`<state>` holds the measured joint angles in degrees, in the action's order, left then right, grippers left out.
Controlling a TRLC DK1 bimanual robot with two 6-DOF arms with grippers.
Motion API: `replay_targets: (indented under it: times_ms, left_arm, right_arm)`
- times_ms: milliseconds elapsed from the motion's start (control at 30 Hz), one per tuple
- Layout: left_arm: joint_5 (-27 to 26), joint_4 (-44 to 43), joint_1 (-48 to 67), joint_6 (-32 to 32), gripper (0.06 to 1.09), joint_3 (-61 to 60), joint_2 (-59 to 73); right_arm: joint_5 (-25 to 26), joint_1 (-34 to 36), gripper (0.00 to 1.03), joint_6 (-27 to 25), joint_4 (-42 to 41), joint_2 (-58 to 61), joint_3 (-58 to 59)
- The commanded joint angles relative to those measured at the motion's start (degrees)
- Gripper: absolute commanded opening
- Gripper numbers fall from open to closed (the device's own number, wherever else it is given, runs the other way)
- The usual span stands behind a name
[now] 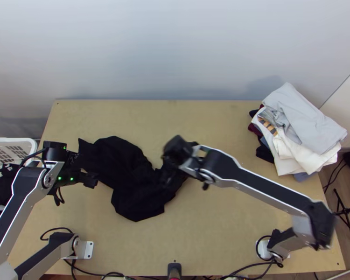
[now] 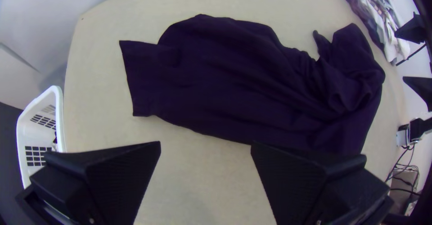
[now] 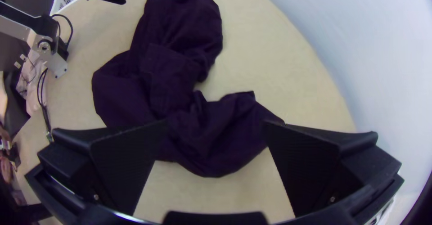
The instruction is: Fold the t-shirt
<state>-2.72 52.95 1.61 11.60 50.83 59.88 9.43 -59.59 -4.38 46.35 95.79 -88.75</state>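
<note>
T-shirt (image 1: pixel 128 177) is lying crumpled on the desk (image 1: pixel 212 242), left of centre in the top view. Left wrist view: left gripper (image 2: pixel 205 143)'s spread wide, empty; I'd pinch the squared-off end (image 2: pixel 141 78), upper left. Right wrist view: right gripper (image 3: pixel 216 123)'s released too, so tug the bunched end (image 3: pixel 220 144) flat before folding.

Top view: from high over near edge of surface (image 1: pixel 221 233), facing steeply down; most distant, reaching wall (image 1: pixel 175 46) beyond far edge. Left wrist view: close, above left part, facing down; far left corner included. Right wrist view: close, above middle, facing down and towards left edge. Common to both wrist views: black t-shirt (image 1: pixel 128 182), far edge, white basket (image 1: pixel 11 141) beside left edge.
</note>
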Motion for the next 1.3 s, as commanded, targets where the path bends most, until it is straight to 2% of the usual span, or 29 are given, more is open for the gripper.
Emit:
replay_targets:
  times_ms: [0, 133, 400, 733, 1067, 1267]
  left_arm:
    - [-0.1, -1.1, -2.5, 0.4, 1.03, -2.2, -2.0]
    - [0.0, -1.1, -2.9, 1.3, 1.03, -3.2, -2.8]
    - [-0.2, -1.1, -3.0, 3.5, 1.03, -4.0, -2.9]
    - [-0.2, -1.7, -3.5, 3.6, 1.03, -7.0, -5.9]
    - [-0.4, -2.8, -5.6, 4.1, 1.03, -8.6, -7.3]
    - [-0.3, -3.6, -5.6, 4.3, 1.03, -7.5, -5.0]
  right_arm:
    - [-3.6, -3.0, 0.97, 0.0, 1.2, 10.3, -12.5]
    - [-12.2, -2.3, 0.97, 5.4, 7.0, 17.8, -22.8]
    - [-14.0, -3.1, 0.97, 5.3, 7.8, 23.9, -29.3]
    - [-26.7, -0.6, 0.97, 5.2, 12.0, 31.3, -37.5]
    - [-26.4, 0.1, 0.97, 3.0, 11.9, 35.4, -38.9]
    - [-20.6, 0.1, 0.96, 1.3, 11.8, 36.9, -38.9]
